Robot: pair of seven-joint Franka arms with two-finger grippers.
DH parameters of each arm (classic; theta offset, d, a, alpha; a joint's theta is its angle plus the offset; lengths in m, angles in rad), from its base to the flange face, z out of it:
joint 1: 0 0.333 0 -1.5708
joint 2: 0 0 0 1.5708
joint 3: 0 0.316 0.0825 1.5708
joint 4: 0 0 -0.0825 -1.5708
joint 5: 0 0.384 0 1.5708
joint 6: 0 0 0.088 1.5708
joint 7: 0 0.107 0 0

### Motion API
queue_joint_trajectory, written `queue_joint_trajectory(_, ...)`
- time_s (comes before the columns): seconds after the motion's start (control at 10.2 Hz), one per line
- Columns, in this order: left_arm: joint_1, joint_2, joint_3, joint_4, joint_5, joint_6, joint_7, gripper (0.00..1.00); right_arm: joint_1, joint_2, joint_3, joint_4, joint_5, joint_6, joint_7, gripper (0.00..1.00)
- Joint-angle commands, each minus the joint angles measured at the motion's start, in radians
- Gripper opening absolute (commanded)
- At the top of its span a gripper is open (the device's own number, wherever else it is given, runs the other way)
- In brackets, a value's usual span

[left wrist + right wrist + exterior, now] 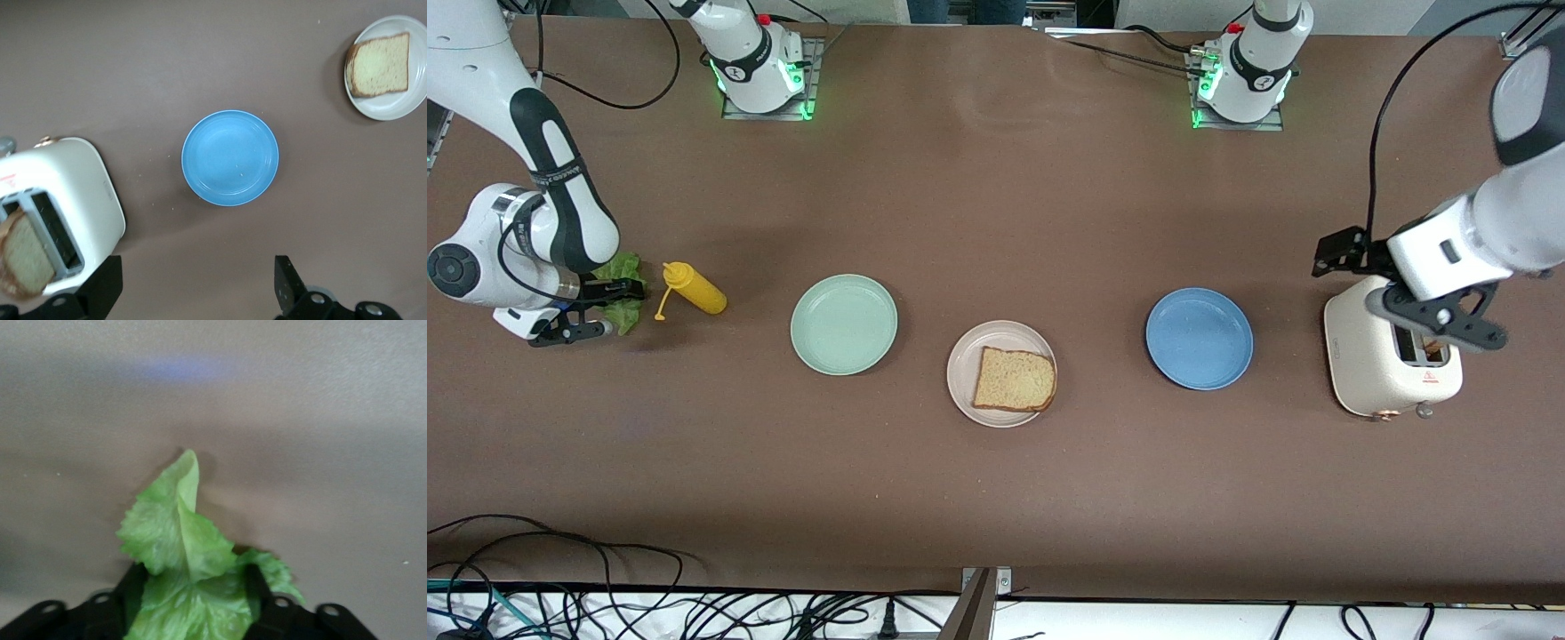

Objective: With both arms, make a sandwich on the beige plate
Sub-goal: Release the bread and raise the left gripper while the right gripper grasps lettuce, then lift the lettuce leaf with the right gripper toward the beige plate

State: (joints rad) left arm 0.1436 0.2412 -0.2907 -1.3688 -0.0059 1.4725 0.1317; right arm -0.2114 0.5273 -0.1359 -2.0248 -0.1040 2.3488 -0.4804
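Right gripper (609, 307) low at the right arm's end of the table, black fingers half closed around a ruffled green lettuce leaf (190, 577); firm grip not confirmed. Probably the filling pickup.

Left gripper (1427, 320) fully open, empty, over a cream toaster (1369, 373) holding a tan bread slice (23, 257) in its slot; likely the top slice.

Round beige plate (960, 391) mid-table carries one brown-crusted bread slice (1014, 380).

Yellow squeeze bottle (694, 288) beside the lettuce and mint-green plate (844, 324) lie along the carry path; blue plate (1199, 338) lies between toaster and beige plate.
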Motion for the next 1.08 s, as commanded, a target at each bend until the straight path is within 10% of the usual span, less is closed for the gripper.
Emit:
queue_joint_trajectory(0.0,-0.001,-0.054,-0.005,-0.026,-0.016,-0.046,-0.064,1.0,-0.013,-0.001,0.01,0.003,-0.013,0.009,-0.026,0.0)
queue_joint_trajectory(0.3,-0.024,-0.112,0.068,-0.068,-0.048,-0.035,-0.055,1.0,-0.013,-0.01,0.01,0.049,-0.013,0.0,-0.056,0.0)
queue_joint_trajectory(0.49,-0.166,-0.146,0.247,-0.09,-0.045,-0.012,-0.053,1.0,-0.013,-0.02,0.01,0.11,-0.013,-0.008,-0.099,0.0)
queue_joint_trajectory(0.99,-0.197,-0.294,0.257,-0.304,0.052,0.115,-0.067,1.0,0.041,-0.023,0.022,0.421,0.001,-0.375,-0.093,0.0)
